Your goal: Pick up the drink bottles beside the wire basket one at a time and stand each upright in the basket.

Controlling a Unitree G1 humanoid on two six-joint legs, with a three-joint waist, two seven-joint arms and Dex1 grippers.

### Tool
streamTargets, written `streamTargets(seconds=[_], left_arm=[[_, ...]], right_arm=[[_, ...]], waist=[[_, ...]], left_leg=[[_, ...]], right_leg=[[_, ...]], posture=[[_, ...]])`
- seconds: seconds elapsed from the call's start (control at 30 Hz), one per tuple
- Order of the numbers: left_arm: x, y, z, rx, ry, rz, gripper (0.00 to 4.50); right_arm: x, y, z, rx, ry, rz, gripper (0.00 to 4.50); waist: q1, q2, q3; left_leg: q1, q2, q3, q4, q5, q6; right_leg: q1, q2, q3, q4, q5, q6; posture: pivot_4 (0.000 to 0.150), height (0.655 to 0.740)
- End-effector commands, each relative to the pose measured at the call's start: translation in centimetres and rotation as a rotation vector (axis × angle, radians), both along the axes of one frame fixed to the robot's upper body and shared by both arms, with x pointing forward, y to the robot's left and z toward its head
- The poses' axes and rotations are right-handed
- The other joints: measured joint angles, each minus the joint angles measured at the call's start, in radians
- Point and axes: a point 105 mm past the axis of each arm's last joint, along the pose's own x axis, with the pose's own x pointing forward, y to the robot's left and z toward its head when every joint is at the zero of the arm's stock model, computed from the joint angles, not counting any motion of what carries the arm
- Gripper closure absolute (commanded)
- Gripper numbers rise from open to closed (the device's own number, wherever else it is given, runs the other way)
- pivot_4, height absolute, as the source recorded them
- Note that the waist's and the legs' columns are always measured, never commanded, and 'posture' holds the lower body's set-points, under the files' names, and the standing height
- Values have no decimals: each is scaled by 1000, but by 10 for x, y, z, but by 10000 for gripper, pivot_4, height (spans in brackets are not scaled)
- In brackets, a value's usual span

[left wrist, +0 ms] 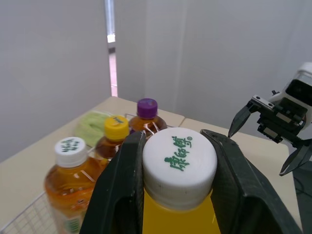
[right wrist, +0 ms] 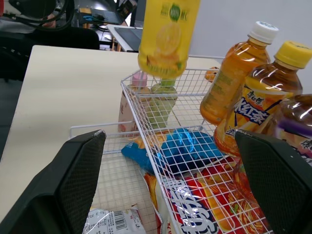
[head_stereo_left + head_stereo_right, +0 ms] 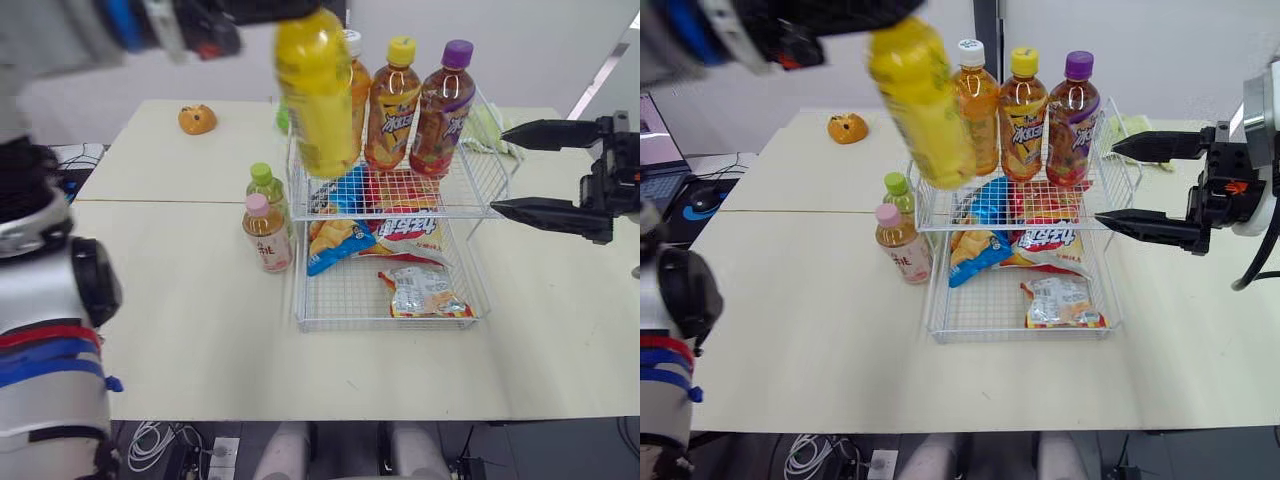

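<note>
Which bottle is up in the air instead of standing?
The all-yellow bottle with the white cap: the left gripper holds it above the basket, while the others stand in it or on the table.

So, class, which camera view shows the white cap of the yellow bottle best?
The left wrist view: the white cap faces the camera, green print readable, clamped between the left tool's fingers. Both eye views show the yellow bottle's body, the cap hidden behind the tool. The right wrist view shows its lower body.

yel bottle, wht wire basket
</note>
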Motion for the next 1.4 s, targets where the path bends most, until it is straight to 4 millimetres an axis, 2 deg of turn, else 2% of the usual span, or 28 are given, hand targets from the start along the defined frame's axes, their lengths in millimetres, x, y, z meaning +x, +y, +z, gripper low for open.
streamTargets(seconds=[0.03,0.4,0.53,0.7,0.9,1.1,1.23,1.37,1.4], left_arm=[[-2,-25,17,-34,-126,-52,31450],[32,-89,-16,-19,-151,-76,31450],[35,-107,-25,-1,-145,-103,31450],[35,-121,-30,6,-121,-136,31450],[33,-127,-33,16,-109,-160,31450],[24,-124,-24,11,-136,-202,12359],[9,-112,-12,4,-172,-236,191],[-12,-85,-1,-18,-187,-272,191],[-13,-85,-2,-16,-182,-277,191]], right_arm=[[-14,-7,13,-4,-57,-45,0],[-24,-17,13,13,-79,-144,0],[-26,-18,12,15,-83,-156,0],[-28,-17,11,22,-84,-163,0],[-29,-16,11,25,-85,-171,0],[-28,-17,11,28,-90,-185,0],[-26,-19,11,24,-97,-203,0],[-24,-21,10,25,-102,-224,0],[-23,-21,10,28,-102,-227,0]], waist=[[0,0,0],[0,0,0],[-2,1,0],[-1,1,0],[-1,1,0],[-1,1,0],[-3,1,0],[-10,1,0],[-10,2,0]], left_leg=[[0,0,0,0,0,0],[-1,-1,1,1,0,0],[-1,-1,1,1,0,1],[-1,-2,1,1,0,1],[-1,-2,2,2,0,1],[-1,-2,1,2,0,1],[-1,-2,1,2,0,1],[-1,-1,0,2,0,1],[-1,-1,0,2,0,1]], right_leg=[[0,0,0,0,0,0],[0,-1,0,0,0,1],[0,-1,0,0,0,1],[0,-1,0,0,1,1],[1,-1,0,0,1,2],[1,-1,-1,0,1,2],[1,-1,0,0,1,2],[0,-1,0,0,1,2],[1,-1,-1,0,1,2]], posture=[[1500,7400],[1500,7400],[1500,7400],[1500,7400],[1500,7400],[1500,7400],[1500,7400],[1500,7400],[1500,7400]])
